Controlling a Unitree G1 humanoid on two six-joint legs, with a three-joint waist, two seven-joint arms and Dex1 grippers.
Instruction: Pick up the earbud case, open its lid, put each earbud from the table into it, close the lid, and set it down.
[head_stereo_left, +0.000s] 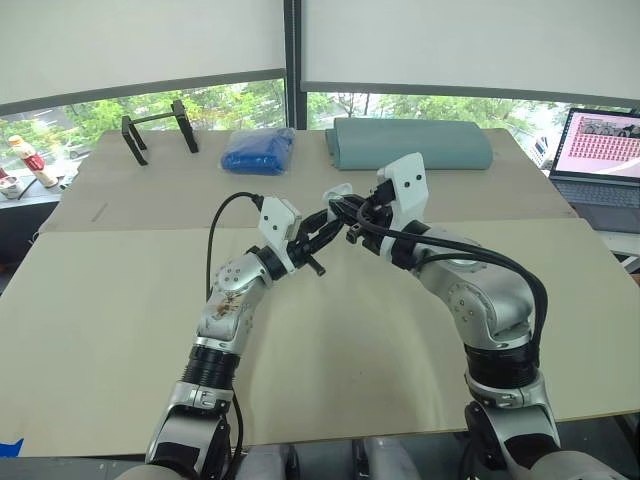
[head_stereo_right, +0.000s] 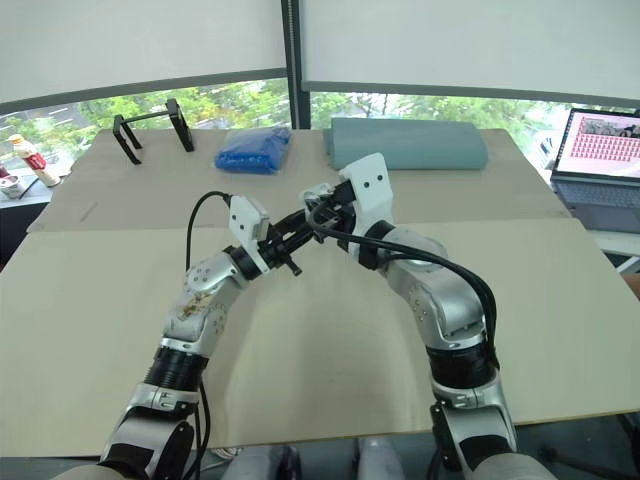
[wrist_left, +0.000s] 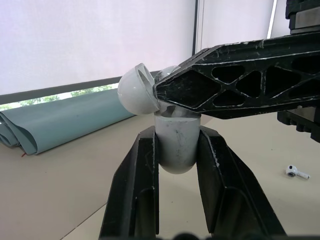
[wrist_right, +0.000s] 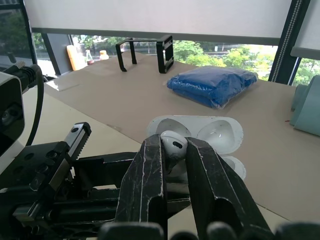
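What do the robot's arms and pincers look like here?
Silver jointed arms with black joint bands, looping black cables and white wrist brackets. The left arm bears brownish scuffs. The left pincer and right pincer have black, scratched fingers.

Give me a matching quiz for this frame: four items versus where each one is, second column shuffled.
Items
1. earbud case
2. first earbud
3. second earbud
4. blue bag

Places
A. lying loose on the table
B. pinched in the right end effector, at the open case
C. far back on the table
D. clamped in the left end effector, lid open

Pairs: 1-D, 2-B, 3-A, 4-C
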